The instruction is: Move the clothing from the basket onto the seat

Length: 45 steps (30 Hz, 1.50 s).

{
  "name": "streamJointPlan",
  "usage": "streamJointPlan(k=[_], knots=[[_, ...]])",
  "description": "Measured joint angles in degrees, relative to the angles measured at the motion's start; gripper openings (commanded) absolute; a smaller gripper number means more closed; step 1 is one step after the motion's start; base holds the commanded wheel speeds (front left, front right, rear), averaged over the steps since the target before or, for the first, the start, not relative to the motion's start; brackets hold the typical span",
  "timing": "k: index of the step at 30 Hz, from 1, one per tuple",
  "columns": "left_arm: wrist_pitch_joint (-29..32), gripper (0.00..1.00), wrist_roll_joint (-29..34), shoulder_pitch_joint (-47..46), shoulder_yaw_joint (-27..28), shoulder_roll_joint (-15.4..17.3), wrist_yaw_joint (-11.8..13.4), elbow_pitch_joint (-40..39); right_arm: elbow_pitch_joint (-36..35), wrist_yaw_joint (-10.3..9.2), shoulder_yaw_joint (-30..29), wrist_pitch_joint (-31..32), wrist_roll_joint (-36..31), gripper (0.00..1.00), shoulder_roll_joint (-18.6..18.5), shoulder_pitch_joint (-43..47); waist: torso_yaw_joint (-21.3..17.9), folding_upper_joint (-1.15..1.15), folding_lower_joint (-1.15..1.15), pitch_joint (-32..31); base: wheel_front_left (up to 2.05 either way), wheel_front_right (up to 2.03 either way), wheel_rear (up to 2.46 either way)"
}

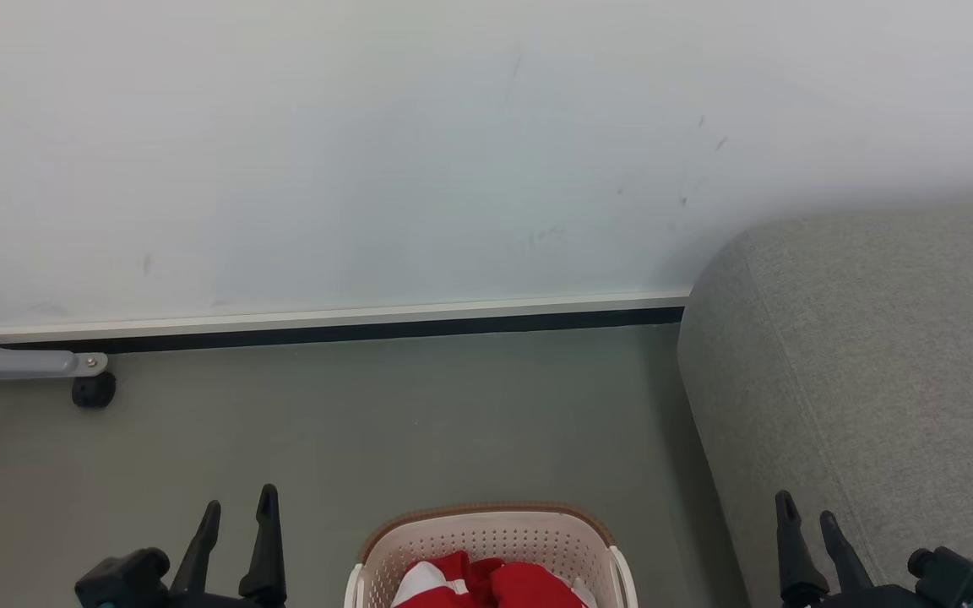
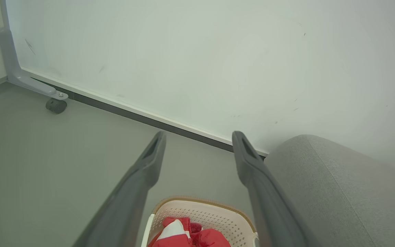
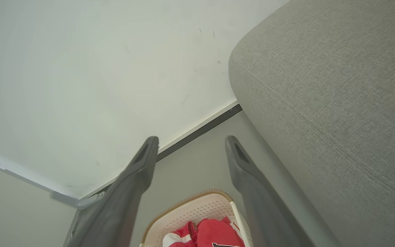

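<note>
The cream basket [image 1: 486, 528] with a brown rim stands on the floor at the bottom centre of the head view, cut off by the frame. Red clothing [image 1: 503, 584] with white trim lies bunched inside it, also seen as clothing [image 2: 183, 235] and clothing [image 3: 214, 233] with a bit of black lettering at the edge. The grey seat [image 1: 875, 380] rises to the right of the basket. My left gripper [image 1: 239, 511] is open to the basket's left. My right gripper [image 1: 807, 513] is open in front of the seat's side. Both hold nothing.
A white wall panel [image 1: 368, 169] with a dark baseboard stands behind the grey floor [image 1: 368, 422]. A grey metal leg with a black caster [image 1: 94, 390] sits at the far left by the wall. The seat [image 2: 338, 192] [image 3: 338, 103] crowds the right side.
</note>
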Motion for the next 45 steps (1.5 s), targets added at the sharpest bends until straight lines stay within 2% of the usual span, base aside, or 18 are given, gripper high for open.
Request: streamJointPlan(k=[26,33,40,45], knots=[[-4.76,1.00,18.45,2.49,-1.70,0.30,3.32,-0.31,-0.77,-2.71,4.35,-4.67,-17.11,1.00,-1.20,1.58,0.19,0.00,0.00,-0.92,0.00,0.00,0.00],[-6.06,1.00,22.98,3.42,-2.41,0.46,3.42,-0.16,-0.98,-3.22,5.59,-6.05,-21.56,1.00,-1.49,2.12,0.25,0.00,0.00,-1.20,0.00,0.00,0.00],[-7.09,1.00,26.49,3.43,-2.87,0.59,3.81,0.05,-1.33,-3.72,6.49,-7.05,-25.33,1.00,-1.85,2.65,0.28,0.00,0.00,-1.40,0.00,0.00,0.00],[-7.09,1.00,26.53,3.44,-2.94,0.58,3.75,0.26,-1.37,-3.72,6.47,-7.06,-25.35,1.00,-1.86,2.66,0.27,0.00,0.00,-1.39,0.00,0.00,0.00]])
